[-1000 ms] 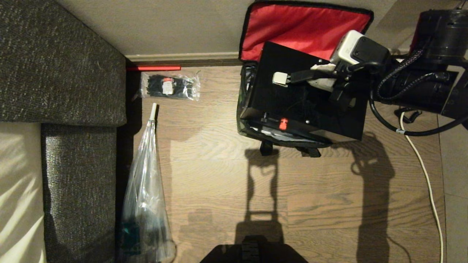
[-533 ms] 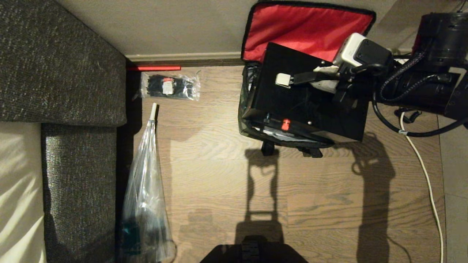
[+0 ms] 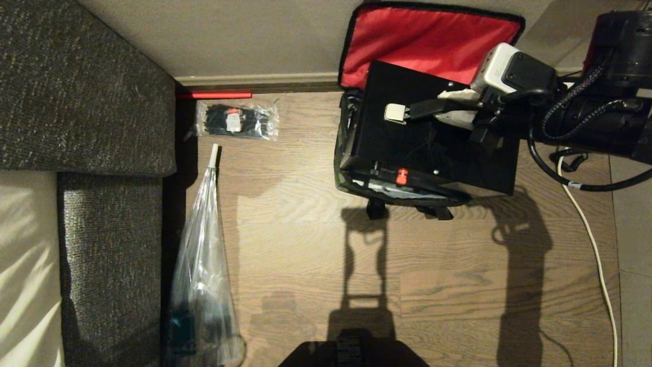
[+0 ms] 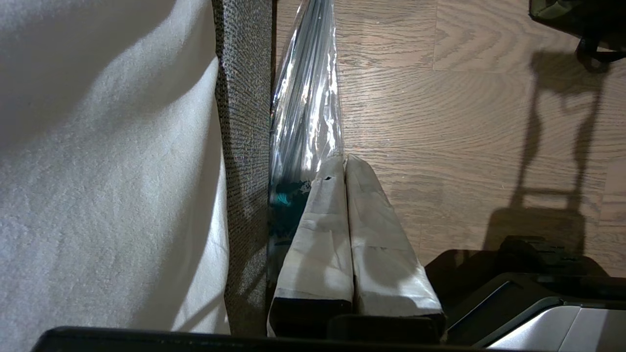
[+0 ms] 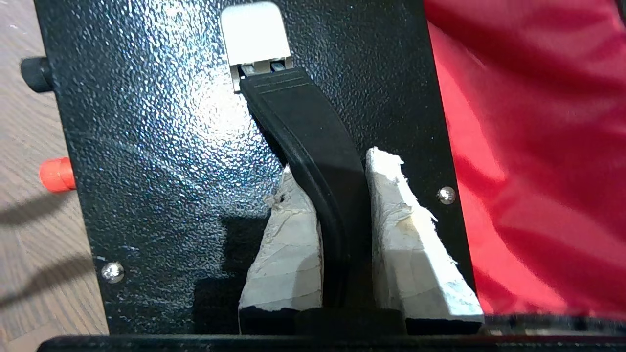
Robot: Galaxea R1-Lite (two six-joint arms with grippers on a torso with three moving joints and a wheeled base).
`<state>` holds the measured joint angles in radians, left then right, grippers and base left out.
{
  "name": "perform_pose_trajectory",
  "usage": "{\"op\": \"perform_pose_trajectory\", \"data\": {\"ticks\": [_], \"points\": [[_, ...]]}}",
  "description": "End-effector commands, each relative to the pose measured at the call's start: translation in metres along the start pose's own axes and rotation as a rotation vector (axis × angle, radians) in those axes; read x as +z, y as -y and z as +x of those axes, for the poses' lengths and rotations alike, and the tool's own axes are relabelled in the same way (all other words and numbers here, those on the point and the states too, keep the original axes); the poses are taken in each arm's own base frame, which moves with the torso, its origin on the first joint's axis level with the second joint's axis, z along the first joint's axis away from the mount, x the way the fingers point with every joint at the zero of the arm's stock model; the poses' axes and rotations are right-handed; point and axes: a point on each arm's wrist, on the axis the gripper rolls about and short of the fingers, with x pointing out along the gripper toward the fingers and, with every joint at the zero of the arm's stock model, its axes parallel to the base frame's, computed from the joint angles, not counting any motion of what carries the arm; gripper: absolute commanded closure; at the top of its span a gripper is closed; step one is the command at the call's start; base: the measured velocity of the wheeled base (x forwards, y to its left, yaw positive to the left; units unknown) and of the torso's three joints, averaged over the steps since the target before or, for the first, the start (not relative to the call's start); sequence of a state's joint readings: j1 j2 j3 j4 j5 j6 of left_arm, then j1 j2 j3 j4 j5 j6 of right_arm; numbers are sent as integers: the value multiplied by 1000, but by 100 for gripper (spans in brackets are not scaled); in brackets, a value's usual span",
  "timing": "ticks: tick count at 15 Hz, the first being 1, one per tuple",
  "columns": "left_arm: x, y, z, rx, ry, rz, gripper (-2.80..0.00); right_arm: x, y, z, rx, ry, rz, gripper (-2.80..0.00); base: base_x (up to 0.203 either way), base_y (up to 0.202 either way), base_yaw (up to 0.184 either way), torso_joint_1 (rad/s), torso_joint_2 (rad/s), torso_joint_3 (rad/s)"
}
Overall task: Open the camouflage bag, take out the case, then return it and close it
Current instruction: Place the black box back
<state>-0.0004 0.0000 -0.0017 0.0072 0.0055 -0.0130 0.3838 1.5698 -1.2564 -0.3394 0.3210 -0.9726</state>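
While clamped on the black handle [image 5: 318, 161] of the case [image 3: 423, 137], right gripper [image 5: 337, 195] pinching it between both white fingers [image 5: 288, 244] — handle arching up off the lid toward its grey end cap [image 3: 395, 112]. Case sitting tilted in the mouth of the camouflage bag [image 3: 351, 178], red button [image 3: 402, 176] on the near edge, bag's red-lined lid [image 3: 417, 35] flung back against the wall. Bag on the wood floor [image 3: 316, 244], well apart from the packet of cable ties [image 3: 237, 121] by the skirting. Left gripper [image 4: 345, 166] parked low beside the sofa [image 4: 242, 122], fingers pressed together on nothing — clear plastic umbrella [image 4: 308, 98] just ahead of them.
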Motion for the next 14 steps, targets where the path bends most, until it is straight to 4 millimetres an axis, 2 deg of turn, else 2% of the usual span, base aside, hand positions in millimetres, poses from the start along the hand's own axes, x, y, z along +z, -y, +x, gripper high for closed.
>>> {"op": "perform_pose_trajectory", "data": {"ticks": [1,9,14], "points": [[0,0,0,0,-1,-1,0,2,2,-2,8,16,-7,0,0,0,0,0,0,0],[0,0,0,1,1,-1,0,7,14,-6,63,49,-13,0,0,0,0,0,0,0],[0,0,0,1,-1,-1,0,-2,17,-6,77,44,-13,0,0,0,0,0,0,0]]}}
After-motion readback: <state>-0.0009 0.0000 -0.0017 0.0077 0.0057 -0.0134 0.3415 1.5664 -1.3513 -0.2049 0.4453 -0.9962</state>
